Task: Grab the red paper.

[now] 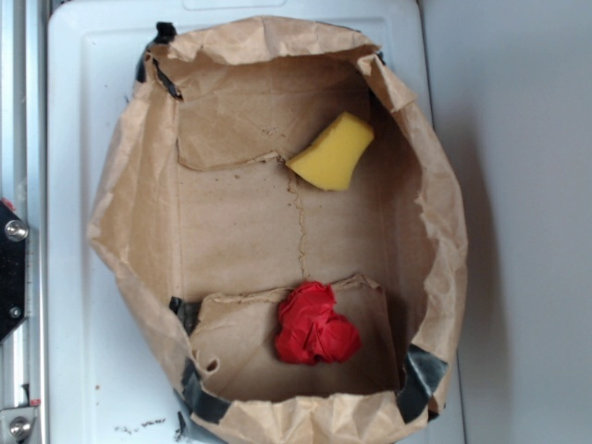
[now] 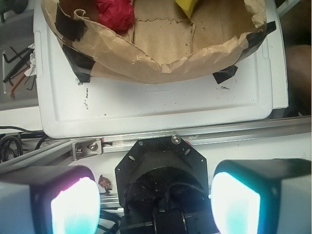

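Note:
The red paper (image 1: 315,326) is a crumpled wad lying on the floor of an open brown paper bag (image 1: 129,213), near its lower end. In the wrist view the red paper (image 2: 115,13) shows at the top edge, inside the bag (image 2: 165,63). My gripper (image 2: 155,204) is open and empty, its two glowing fingers (image 2: 73,207) wide apart at the bottom of the wrist view. It hangs over the robot's black base (image 2: 161,170), well short of the bag. The gripper does not show in the exterior view.
A yellow sponge wedge (image 1: 333,151) lies at the bag's far end, also in the wrist view (image 2: 187,5). The bag sits on a white tray (image 1: 79,92), (image 2: 161,105). An aluminium rail (image 2: 243,131) runs before the tray. Cables and thin wires (image 2: 17,78) lie left.

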Robot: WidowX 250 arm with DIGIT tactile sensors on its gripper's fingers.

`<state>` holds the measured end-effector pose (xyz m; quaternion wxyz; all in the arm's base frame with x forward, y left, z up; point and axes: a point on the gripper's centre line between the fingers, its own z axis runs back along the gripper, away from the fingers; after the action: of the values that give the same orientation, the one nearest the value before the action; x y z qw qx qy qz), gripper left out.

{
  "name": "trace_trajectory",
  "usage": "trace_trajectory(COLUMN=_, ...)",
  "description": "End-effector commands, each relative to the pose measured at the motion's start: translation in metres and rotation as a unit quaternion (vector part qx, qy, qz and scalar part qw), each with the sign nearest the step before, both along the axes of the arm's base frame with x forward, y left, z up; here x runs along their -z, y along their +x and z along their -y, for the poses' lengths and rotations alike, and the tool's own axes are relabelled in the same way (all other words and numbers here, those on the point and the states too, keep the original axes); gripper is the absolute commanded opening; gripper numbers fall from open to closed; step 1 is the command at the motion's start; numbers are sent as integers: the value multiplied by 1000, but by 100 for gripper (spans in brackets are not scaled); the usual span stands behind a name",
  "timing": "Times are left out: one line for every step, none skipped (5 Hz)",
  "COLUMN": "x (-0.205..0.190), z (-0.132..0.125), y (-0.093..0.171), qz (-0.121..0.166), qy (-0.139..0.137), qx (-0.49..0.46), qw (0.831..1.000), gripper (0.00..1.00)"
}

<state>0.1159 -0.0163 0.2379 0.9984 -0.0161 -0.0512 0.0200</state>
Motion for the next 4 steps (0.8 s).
trace_trajectory(x=0, z=0, y=0, qz=0, qy=0, qx=0, qw=1000, gripper=100)
trace_trajectory(x=2, z=6, y=24, qz=5, qy=-21, qx=-22, qw=1000, gripper=100)
trace_trajectory(x=4, z=8, y=41, qz=16, qy=-33, qx=-34, qw=999, gripper=100)
trace_trajectory(x=6, z=10, y=64, qz=29, qy=-39, qx=-50, qw=998, gripper=100)
